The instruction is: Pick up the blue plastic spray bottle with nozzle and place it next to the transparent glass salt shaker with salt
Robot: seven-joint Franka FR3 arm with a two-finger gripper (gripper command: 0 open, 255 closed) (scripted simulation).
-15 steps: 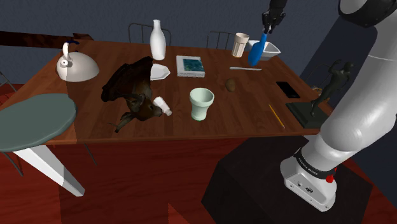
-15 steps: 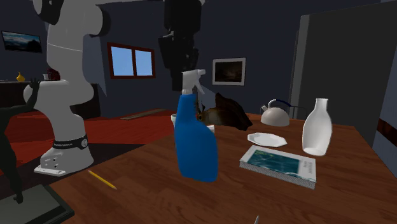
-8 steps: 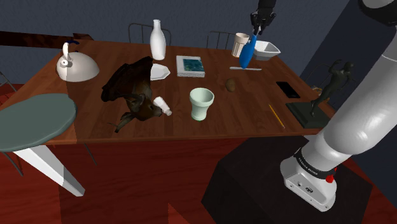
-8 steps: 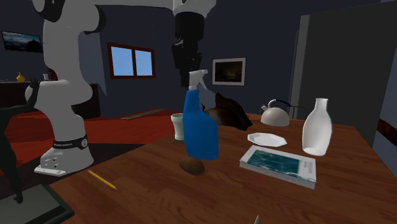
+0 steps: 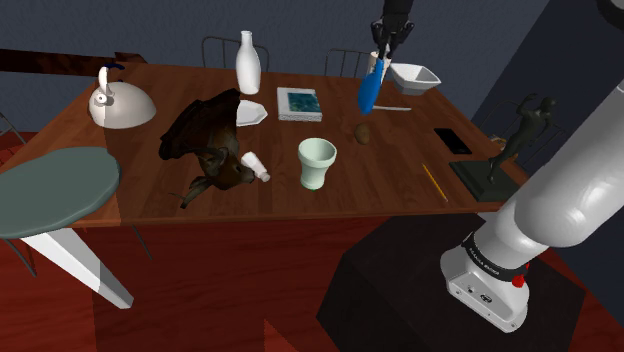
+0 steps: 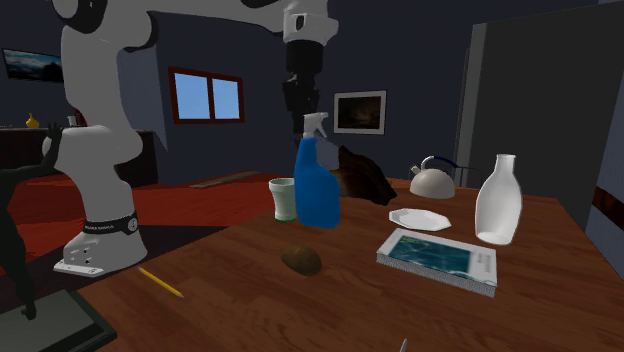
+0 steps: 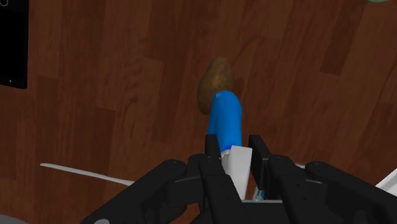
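In the shoulder view, we find the hand (image 5: pixel 385 52) clamped on the white nozzle top of the blue spray bottle (image 5: pixel 369 88). The bottle hangs tilted over the far side of the desk (image 5: pixel 150 195). The small white shaker (image 5: pixel 255 166) lies well apart from it, beside the dark animal figure (image 5: pixel 205 140).

In the second exterior view, the bottle (image 6: pixel 318 190) seems to us carried high enough to clear the brown lump (image 6: pixel 301 260).

In the wrist view, the fingers (image 7: pixel 213 167) pinch the nozzle, and the blue body points down toward that lump (image 7: pixel 215 86).
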